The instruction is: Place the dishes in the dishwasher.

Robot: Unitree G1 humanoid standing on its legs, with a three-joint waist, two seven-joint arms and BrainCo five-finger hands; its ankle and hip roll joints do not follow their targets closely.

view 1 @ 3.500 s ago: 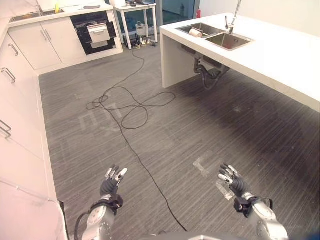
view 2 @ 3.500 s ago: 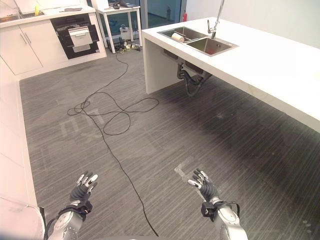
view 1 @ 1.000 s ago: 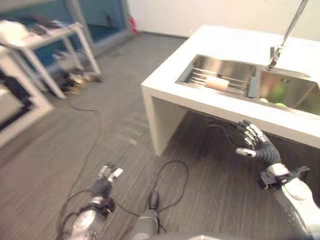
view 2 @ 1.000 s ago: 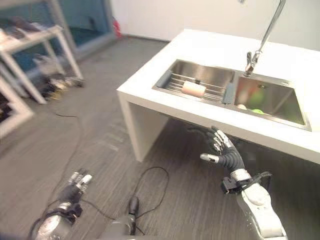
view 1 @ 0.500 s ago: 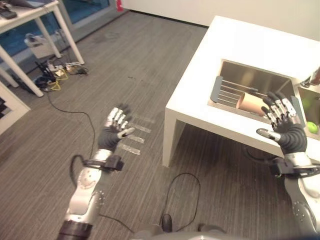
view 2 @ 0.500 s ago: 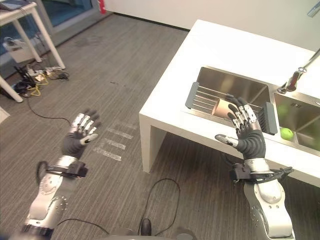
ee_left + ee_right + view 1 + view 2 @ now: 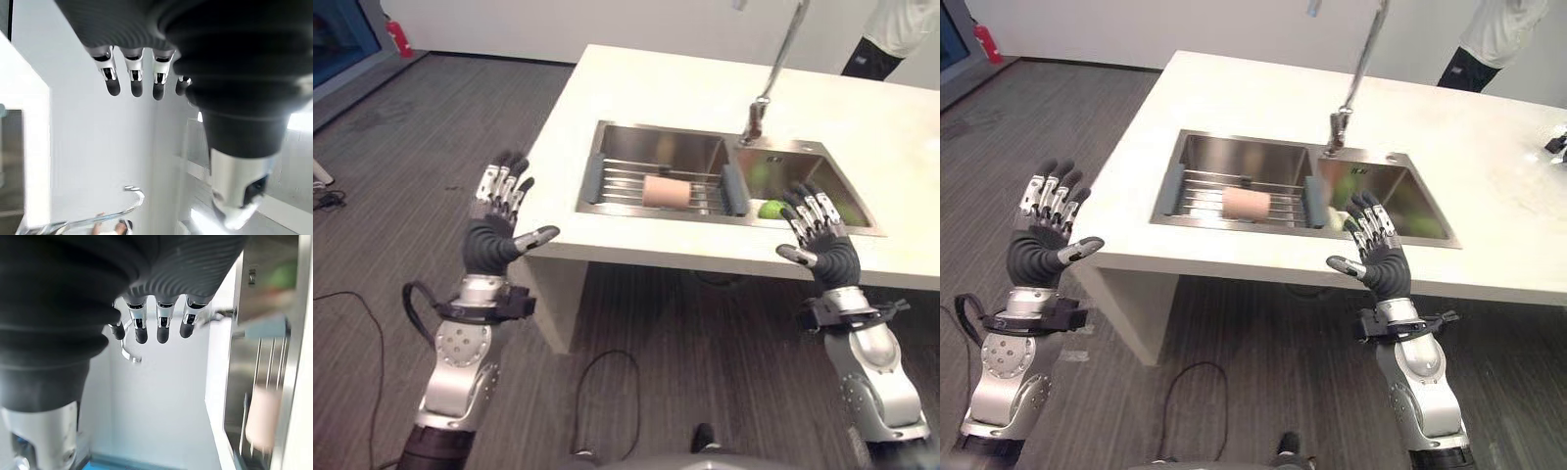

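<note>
A pale pink cup (image 7: 666,191) lies on its side on a wire rack (image 7: 626,181) across the left basin of a steel sink (image 7: 597,157). A green round item (image 7: 771,209) sits in the right basin. My left hand (image 7: 491,245) is raised, open and holding nothing, in front of the counter's left corner. My right hand (image 7: 832,262) is also open with nothing in it, held up before the counter's front edge near the right basin. In the right wrist view, straight fingers (image 7: 162,328) point past the cup (image 7: 261,416). The left wrist view shows straight fingers (image 7: 134,81).
The sink is set in a white island counter (image 7: 656,88) with a tall tap (image 7: 773,73) behind the basins. A person (image 7: 899,29) stands at the counter's far right. Grey striped floor (image 7: 401,127) lies to the left.
The camera has swung and closed in, so the sink now lies straight ahead. Both hands stay raised and open, now nearer the counter's front edge.
</note>
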